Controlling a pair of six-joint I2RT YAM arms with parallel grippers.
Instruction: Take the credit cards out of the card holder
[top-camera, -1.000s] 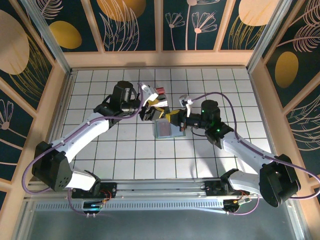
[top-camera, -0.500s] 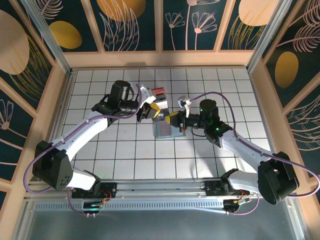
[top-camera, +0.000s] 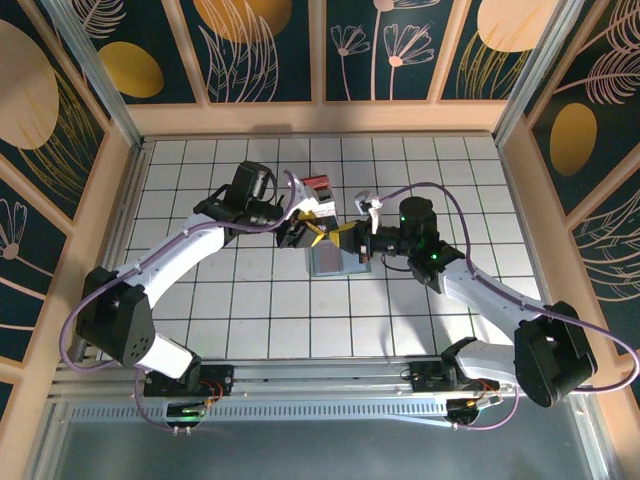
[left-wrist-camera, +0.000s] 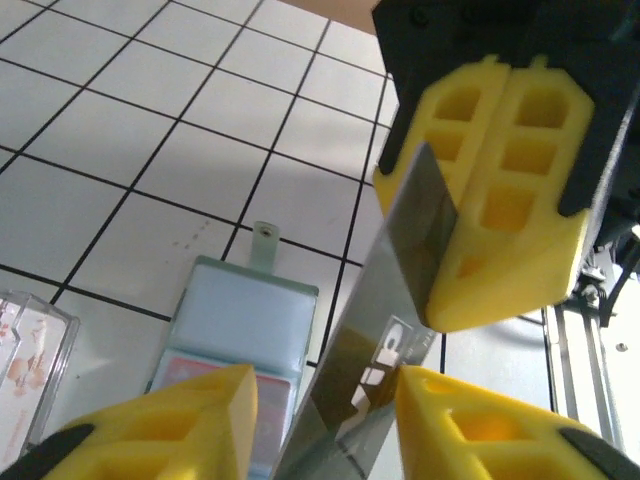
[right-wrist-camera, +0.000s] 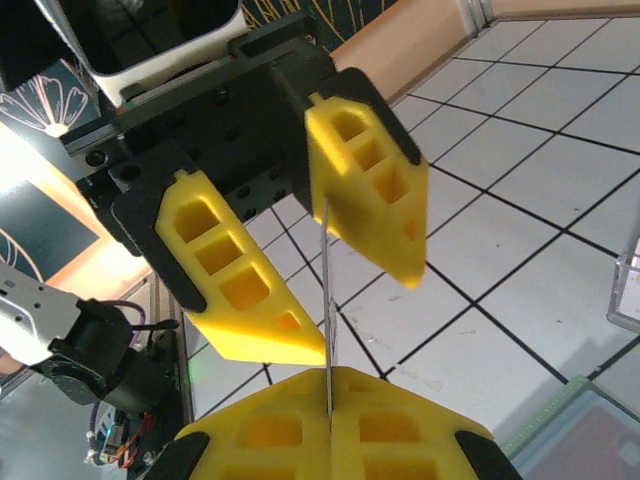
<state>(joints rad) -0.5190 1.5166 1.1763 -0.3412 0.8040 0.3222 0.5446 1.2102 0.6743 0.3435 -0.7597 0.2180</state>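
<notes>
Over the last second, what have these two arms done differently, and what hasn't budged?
The left arm partly closed its jaws beside the right arm's jaws; they still stand open on either side of the card that the right jaws pinch shut. Nothing was visibly grabbed or released. The right arm hardly moved, and the card holder lies where it was.

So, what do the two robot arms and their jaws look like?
The left arm and the right arm have white shells with black joints and bases. A purple cable runs along each. The jaws are yellow plastic blocks with hollow cells, on black mounts.
</notes>
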